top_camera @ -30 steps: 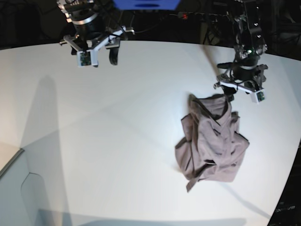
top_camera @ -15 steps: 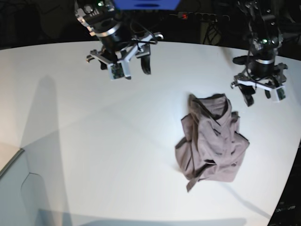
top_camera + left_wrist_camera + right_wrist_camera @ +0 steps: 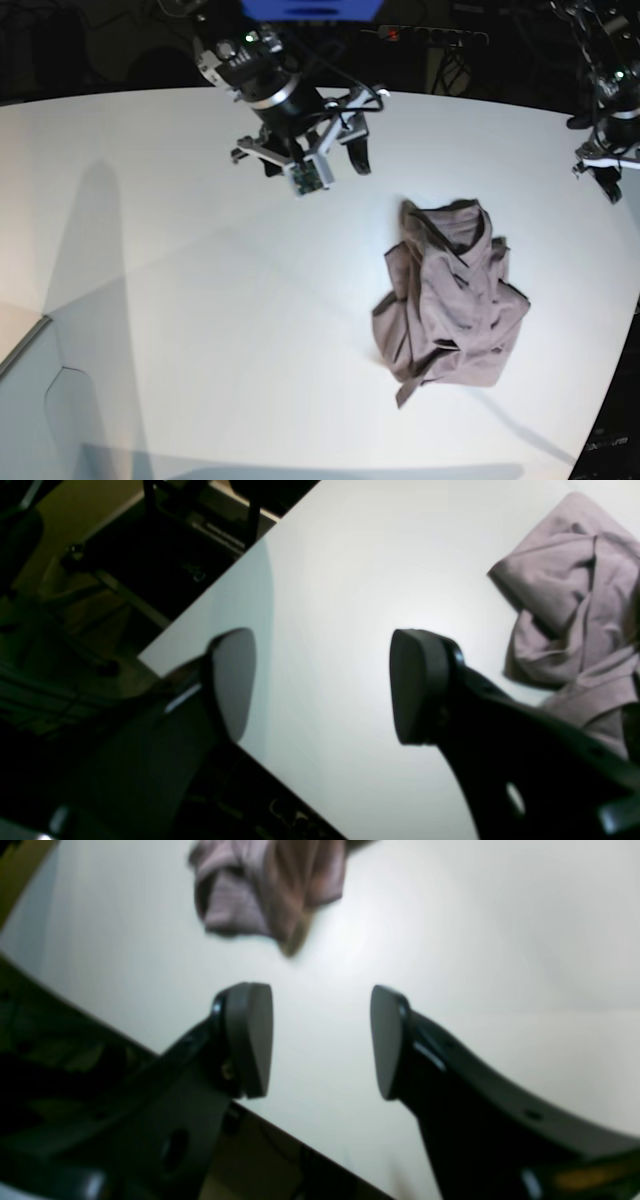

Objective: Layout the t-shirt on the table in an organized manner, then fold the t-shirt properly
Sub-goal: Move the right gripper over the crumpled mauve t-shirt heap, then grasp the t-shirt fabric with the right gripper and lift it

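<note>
The large smooth white table (image 3: 200, 300) with its curved far edge takes up nearly the whole base view, bare but for one heap of cloth. That heap is the plain dusty mauve-grey cotton t-shirt (image 3: 450, 305), lying crumpled on the table's right half in that view, bunched into deep folds with no sleeve, hem or neck label that can be clearly picked out. The black right gripper (image 3: 320, 1040) hangs above the table near the far edge, up and to the left of the shirt in the base view; its jaws stand apart with only white tabletop showing between them, holding nothing. The black left gripper (image 3: 320, 680) sits out by the table's edge, well apart from the shirt, and its jaws are likewise spread and empty. Judging by how things lie, the task is barely begun: the shirt has not been spread flat, so the whole layout step remains, finding two corners or shoulders, pulling the cloth open and smoothing it, and after that every fold is still to do.
</note>
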Available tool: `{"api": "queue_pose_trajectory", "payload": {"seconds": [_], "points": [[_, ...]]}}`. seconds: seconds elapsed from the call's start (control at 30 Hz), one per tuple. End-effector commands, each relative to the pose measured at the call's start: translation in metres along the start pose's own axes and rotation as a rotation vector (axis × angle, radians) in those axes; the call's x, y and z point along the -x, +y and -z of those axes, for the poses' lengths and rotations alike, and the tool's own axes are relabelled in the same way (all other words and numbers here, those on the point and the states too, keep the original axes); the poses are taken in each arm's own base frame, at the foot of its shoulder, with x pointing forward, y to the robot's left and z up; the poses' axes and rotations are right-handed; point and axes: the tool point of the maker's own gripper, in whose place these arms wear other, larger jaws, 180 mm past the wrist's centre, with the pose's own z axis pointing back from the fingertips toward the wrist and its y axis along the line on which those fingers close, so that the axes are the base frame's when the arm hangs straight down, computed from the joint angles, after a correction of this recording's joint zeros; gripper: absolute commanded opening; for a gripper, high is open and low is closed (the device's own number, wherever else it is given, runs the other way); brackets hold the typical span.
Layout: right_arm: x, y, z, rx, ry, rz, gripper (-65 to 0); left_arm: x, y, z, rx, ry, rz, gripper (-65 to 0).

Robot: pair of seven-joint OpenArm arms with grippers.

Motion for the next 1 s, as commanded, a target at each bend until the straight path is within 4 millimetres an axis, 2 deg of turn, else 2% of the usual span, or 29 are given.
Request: {"api": "queue_pose_trajectory", "payload": {"seconds": [0.0, 0.13, 0.23, 0.5, 0.57, 0.73, 0.97], "points": [[-0.013, 0.007, 0.003, -0.021, -0.048, -0.009, -33.1, -0.013, 0.006, -0.001, -0.011, -0.047, 0.007, -24.1], [-0.007, 0.021, 0.019, -0.066, -0.022, -0.054, -31.3, -0.004, 0.018, -0.004, -0.037, -0.022, 0.012, -24.1], [-0.007, 0.027, 0.025, -0.086, -0.020, -0.075, -29.2, -0.003, 0.019, -0.004, -0.039, -0.020, 0.013, -24.1], [-0.022, 0.034, 0.030, -0.097, -0.054, -0.069, -28.8, 0.005, 0.024, -0.009, -0.047, 0.003, 0.028, -24.1], [-0.026, 0.043, 0.035, -0.119, -0.057, -0.083, -28.8, 0.009, 0.022, -0.010, -0.047, 0.010, 0.018, -24.1], [-0.031, 0.054, 0.064, -0.145, -0.037, -0.132, -28.8, 0.015, 0.024, -0.016, -0.050, 0.025, 0.020, -24.2], [-0.032, 0.049, 0.110, -0.128, 0.029, -0.186, -28.8, 0.026, 0.030, -0.023, -0.057, 0.055, 0.038, -24.2]]}}
